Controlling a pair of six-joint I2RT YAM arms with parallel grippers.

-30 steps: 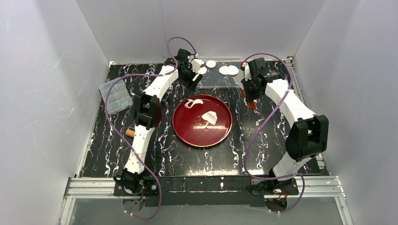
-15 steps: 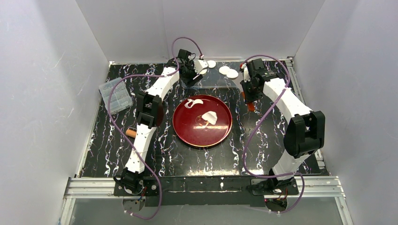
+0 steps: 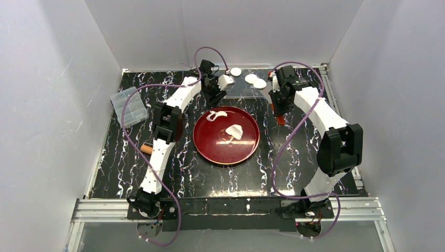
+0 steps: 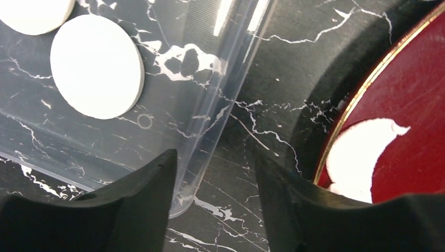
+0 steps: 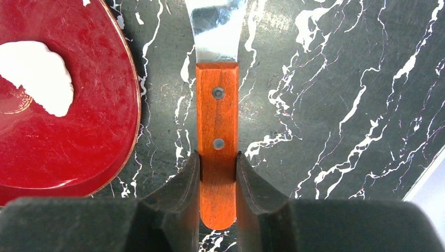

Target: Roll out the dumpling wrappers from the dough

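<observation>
Several round white dumpling wrappers [image 3: 251, 78] lie at the back of the table on a clear plastic sheet [image 4: 173, 100]; two of them [image 4: 97, 65] show in the left wrist view. Ragged white dough scraps [image 3: 234, 131] lie on the red plate [image 3: 210, 144], and they also show in the left wrist view [image 4: 364, 155] and the right wrist view [image 5: 39, 76]. My left gripper [image 3: 214, 94] [image 4: 215, 157] is open and empty over the sheet's corner, between the wrappers and the plate. My right gripper [image 3: 278, 105] [image 5: 216, 155] is shut on the wooden handle [image 5: 216, 121] of a metal spatula, right of the plate.
A clear plastic box [image 3: 129, 106] sits at the left side of the black marble table. A small brown cylinder [image 3: 145, 149] lies beside the left arm. White walls close in the table on three sides.
My left gripper has swung from the wrappers toward the plate's far rim. My right gripper barely moved, still holding the spatula.
</observation>
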